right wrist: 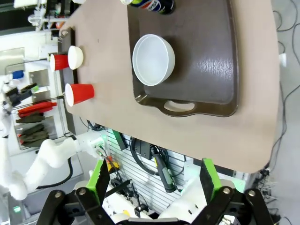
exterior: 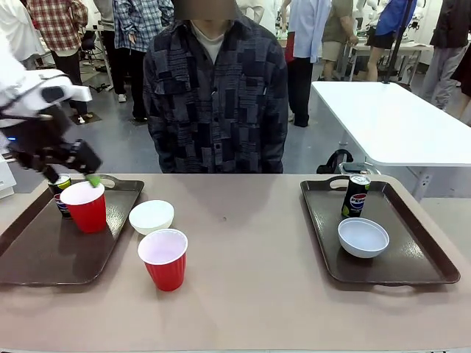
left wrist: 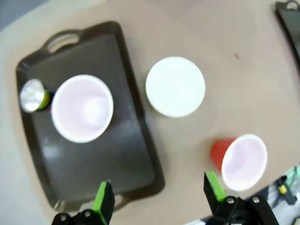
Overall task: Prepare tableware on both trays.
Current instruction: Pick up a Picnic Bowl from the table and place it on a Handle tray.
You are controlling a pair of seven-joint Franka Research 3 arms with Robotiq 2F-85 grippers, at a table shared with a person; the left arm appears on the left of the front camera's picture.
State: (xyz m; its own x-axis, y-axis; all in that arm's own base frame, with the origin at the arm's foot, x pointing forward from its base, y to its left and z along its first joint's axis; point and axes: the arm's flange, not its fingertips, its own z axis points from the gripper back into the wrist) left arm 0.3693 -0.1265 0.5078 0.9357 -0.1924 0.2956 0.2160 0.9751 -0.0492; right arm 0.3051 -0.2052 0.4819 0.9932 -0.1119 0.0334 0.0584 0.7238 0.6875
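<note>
Plainly, the can (exterior: 356, 195) on the right tray (exterior: 430, 259) reads "pepsi" — left hand (left wrist: 157, 187) and right hand (right wrist: 154, 168) both gape empty.

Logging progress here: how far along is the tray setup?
Done: right tray holds a can and a bowl; left tray holds a second can and a cup. In hand: nothing; left gripper, right gripper open. Left: loose bowl, loose cup on the table.

Pretty much all I can read is the Pepsi name and logo on the slim black can (exterior: 356, 197), standing at the far end of the right-hand dark brown rectangular plastic tray (exterior: 421, 254).
</note>
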